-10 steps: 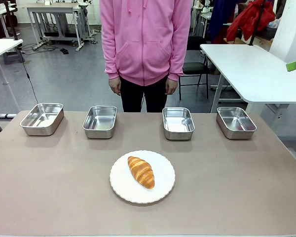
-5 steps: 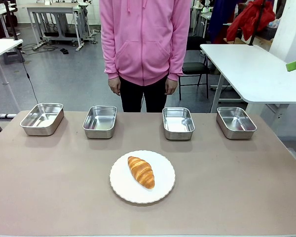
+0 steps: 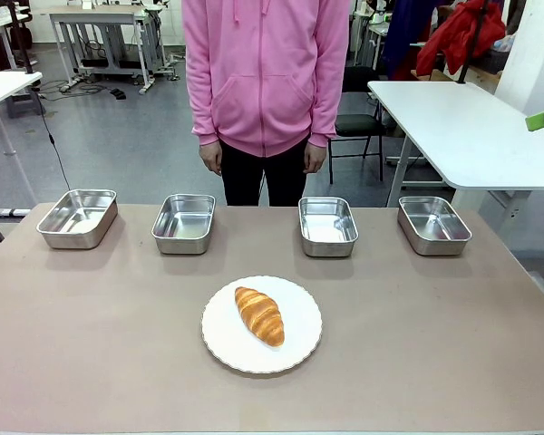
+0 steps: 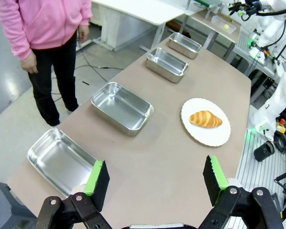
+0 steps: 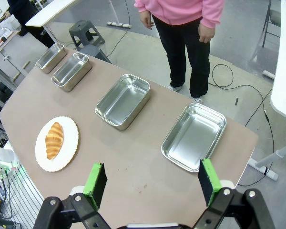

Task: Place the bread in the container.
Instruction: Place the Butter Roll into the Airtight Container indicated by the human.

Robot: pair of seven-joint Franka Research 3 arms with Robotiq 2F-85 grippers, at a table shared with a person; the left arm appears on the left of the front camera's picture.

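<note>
The bread (image 3: 259, 314), a golden-brown croissant, lies on a round white plate (image 3: 295, 349) at the table's front middle. Four look-alike steel pans (image 3: 78, 217) (image 3: 184, 222) (image 3: 327, 226) (image 3: 433, 224) stand in a row along the far edge, all with nothing in them. I cannot tell which one is the container. My left gripper (image 4: 156, 175) hangs open high above the table's left end, the bread (image 4: 205, 119) far ahead of it. My right gripper (image 5: 151, 177) is open above the right end, nearest one pan (image 5: 194, 136), the bread (image 5: 53, 140) well off.
A person in a pink hoodie (image 3: 267, 72) stands at the far side behind the middle pans, both hands hanging down. A white table (image 3: 462, 127) stands beyond the right corner. Bare tabletop (image 3: 91, 335) lies on both sides of the plate.
</note>
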